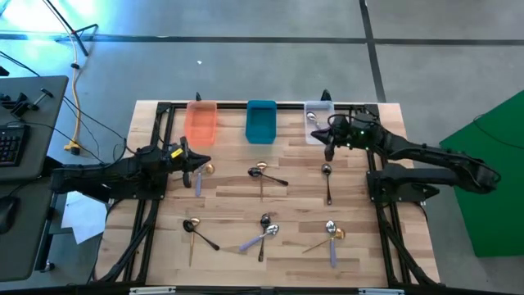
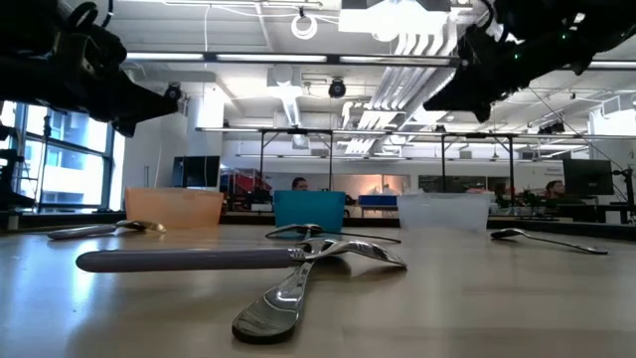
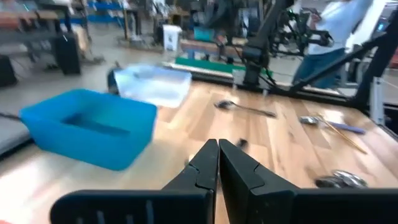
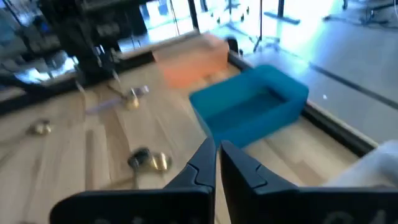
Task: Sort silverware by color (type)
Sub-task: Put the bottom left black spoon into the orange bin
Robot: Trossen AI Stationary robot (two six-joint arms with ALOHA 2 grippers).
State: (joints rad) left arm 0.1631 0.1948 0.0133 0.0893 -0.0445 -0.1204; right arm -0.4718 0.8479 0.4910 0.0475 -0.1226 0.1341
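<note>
Several thin spoons lie flat on the wood table: a gold and a lavender-handled one by my left gripper, a gold and dark pair, a lone dark spoon, and groups near the near edge. One silver spoon lies in the clear bin. My left gripper hovers shut above the table, near the orange bin. My right gripper hovers shut by the clear bin's near edge. Neither holds anything.
The orange, teal and clear bins stand in a row along the table's far edge. A black frame borders the table. In the low view a lavender-handled spoon and a dark one lie close to the near edge. People show in the room beyond.
</note>
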